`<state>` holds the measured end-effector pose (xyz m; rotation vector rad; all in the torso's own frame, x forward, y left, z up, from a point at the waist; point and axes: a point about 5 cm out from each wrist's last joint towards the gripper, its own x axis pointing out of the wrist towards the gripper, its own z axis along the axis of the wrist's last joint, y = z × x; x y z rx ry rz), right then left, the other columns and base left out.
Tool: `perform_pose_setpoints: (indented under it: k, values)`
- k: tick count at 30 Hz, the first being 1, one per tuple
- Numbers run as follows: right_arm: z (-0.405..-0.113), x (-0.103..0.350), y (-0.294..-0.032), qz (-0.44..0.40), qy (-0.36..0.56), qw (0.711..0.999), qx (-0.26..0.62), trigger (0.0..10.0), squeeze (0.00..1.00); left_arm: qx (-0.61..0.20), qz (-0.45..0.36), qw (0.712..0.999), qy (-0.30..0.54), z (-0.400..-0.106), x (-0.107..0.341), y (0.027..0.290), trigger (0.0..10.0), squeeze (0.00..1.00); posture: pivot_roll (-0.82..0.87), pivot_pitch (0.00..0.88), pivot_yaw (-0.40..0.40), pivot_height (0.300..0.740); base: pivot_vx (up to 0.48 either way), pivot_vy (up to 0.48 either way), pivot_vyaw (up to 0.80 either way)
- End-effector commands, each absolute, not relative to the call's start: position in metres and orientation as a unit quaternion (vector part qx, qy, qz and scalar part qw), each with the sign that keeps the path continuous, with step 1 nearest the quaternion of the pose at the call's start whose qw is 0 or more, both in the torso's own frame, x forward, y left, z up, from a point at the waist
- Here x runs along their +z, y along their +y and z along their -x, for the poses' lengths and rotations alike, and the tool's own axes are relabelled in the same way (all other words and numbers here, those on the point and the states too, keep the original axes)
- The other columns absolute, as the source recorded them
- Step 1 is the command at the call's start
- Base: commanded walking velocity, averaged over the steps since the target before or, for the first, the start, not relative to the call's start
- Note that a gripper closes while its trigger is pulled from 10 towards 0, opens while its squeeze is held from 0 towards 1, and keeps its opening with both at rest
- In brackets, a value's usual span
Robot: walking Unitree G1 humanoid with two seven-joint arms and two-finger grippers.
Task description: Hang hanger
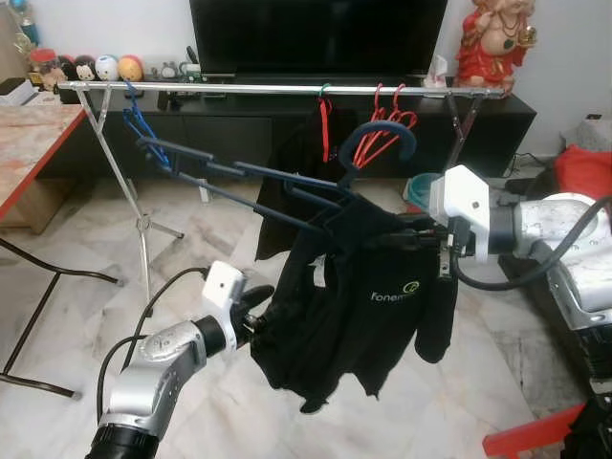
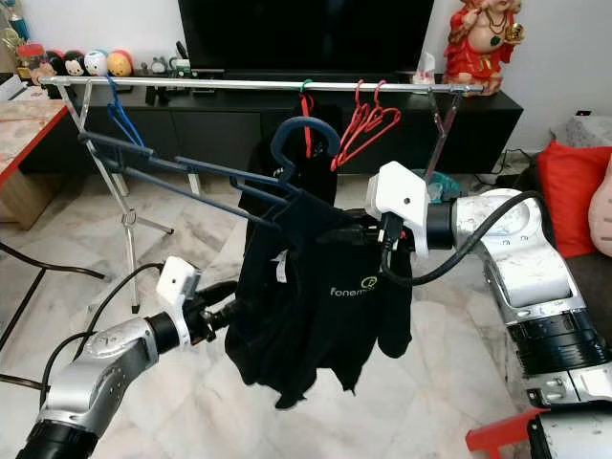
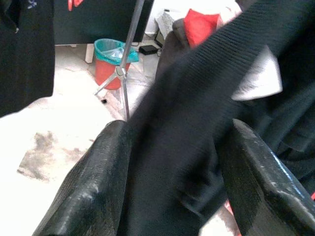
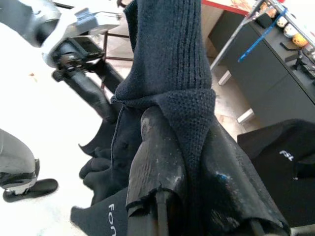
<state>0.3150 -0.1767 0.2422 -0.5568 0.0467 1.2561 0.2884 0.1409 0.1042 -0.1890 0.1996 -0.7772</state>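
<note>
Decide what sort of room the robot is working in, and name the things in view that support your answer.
Most likely a home living room. A large television stands on a low black cabinet, small round figurines line its top, and a metal clothes rail with hangers stands on the marble floor.

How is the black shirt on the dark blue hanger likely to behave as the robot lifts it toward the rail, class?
Probably floppy: the black shirt sags in folds below the dark blue hanger. It looks light, since cloth bunches easily in the right gripper. It may swing or slide, hanging unevenly.
</note>
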Motion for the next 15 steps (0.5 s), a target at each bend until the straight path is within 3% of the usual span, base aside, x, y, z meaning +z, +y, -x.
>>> perform_pose_setpoints:
  k: [1,14,15]
  values:
    - [-0.310,0.252,-0.174,0.264,0.005,0.763,0.590,0.0,0.00,-0.377,0.110,0.916,0.087,-0.292,0.106,0.143,10.0,0.00,0.02,0.000,-0.006,0.740,0.000,0.000,0.00]
    - [-0.302,0.248,-0.175,0.263,0.022,0.749,0.608,0.0,0.00,-0.450,0.111,0.878,0.123,-0.286,0.096,0.142,10.0,0.00,0.02,0.000,-0.001,0.740,0.000,0.000,0.00]
    - [-0.301,0.248,-0.175,0.262,0.023,0.750,0.607,0.0,0.00,-0.455,0.113,0.874,0.123,-0.286,0.096,0.142,5.3,0.00,0.02,0.000,-0.001,0.740,0.000,0.000,0.00]
